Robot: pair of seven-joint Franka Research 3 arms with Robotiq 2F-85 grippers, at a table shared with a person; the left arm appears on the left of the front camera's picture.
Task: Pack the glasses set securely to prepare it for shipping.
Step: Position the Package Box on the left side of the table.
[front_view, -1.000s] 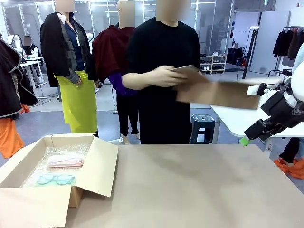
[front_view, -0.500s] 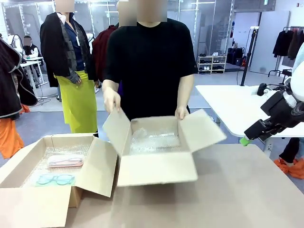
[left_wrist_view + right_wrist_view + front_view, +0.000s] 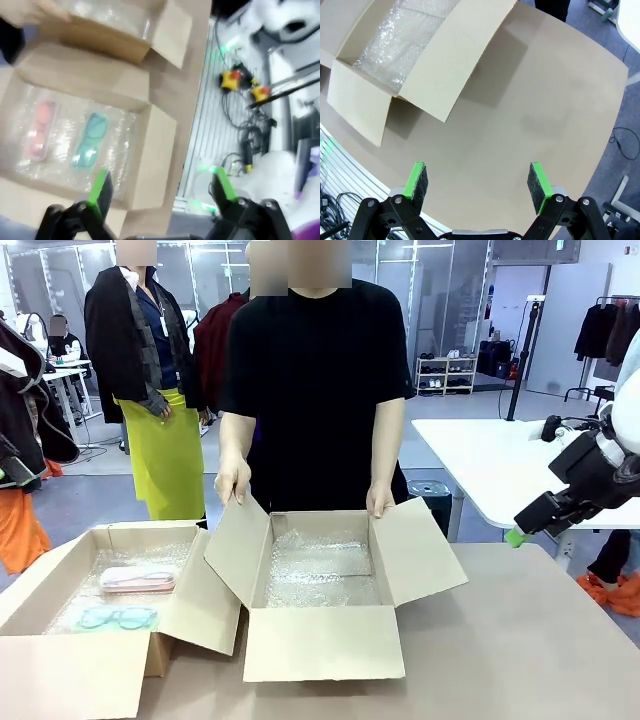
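The tan tabletop (image 3: 520, 640) carried two open cardboard boxes side by side. The centre box (image 3: 325, 640), lined with bubble wrap (image 3: 325, 575), stood in front of a person in black whose hands (image 3: 233, 483) rested on its far flaps. The left box (image 3: 60, 670), also lined with bubble wrap, held the glasses set: the pink-framed case (image 3: 138, 579) lay toward the far side and the teal-green-framed case (image 3: 118, 618) just beside it, nearer the robot. The right tool (image 3: 477, 184) hung above bare tabletop with its fingers spread wide and empty, near the centre box's side flap. The left tool (image 3: 160, 192) hovered above the left box's edge, likewise spread and holding nothing.
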